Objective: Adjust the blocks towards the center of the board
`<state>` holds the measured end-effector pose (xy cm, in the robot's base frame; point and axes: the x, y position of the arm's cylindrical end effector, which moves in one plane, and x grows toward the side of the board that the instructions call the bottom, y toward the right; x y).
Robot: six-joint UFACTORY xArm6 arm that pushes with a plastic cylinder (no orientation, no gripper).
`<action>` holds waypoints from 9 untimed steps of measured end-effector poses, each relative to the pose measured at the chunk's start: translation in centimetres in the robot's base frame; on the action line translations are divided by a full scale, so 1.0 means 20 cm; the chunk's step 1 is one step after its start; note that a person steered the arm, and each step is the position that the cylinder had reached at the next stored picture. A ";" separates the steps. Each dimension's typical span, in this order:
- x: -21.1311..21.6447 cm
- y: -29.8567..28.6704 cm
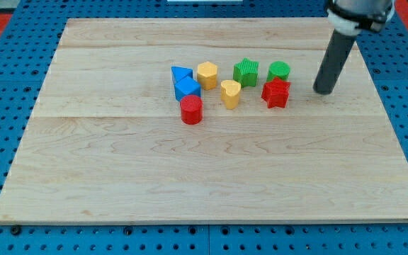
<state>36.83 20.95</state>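
Blocks sit in a loose cluster on the bench (119, 177), above the board's middle and a little toward the view's right. Taking the red star (276, 93) as landmark: the green cylinder (279, 70) is just above it, the green star-like block (246, 71) up and to its left, the yellow heart (230, 93) to its left, the yellow hexagon (207, 74) farther left and higher. Beyond that lie the blue triangle (180, 74) and a blue block (187, 88) touching it, with the red cylinder (191, 110) lowest, just below them.

My tip (324, 91) rests on the bench to the right of the red star, near it but apart, at about the same height in the view. No fingers exist on this rod, so nothing spreads or pinches.

The whole cluster lies to the tip's left, and the board's centre lies left and downward too. I judge a push leftward and down would meet the red star first.
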 end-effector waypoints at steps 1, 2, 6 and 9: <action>-0.17 -0.02; -0.17 -0.19; 0.18 -0.32; 0.63 -0.35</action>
<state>49.39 13.93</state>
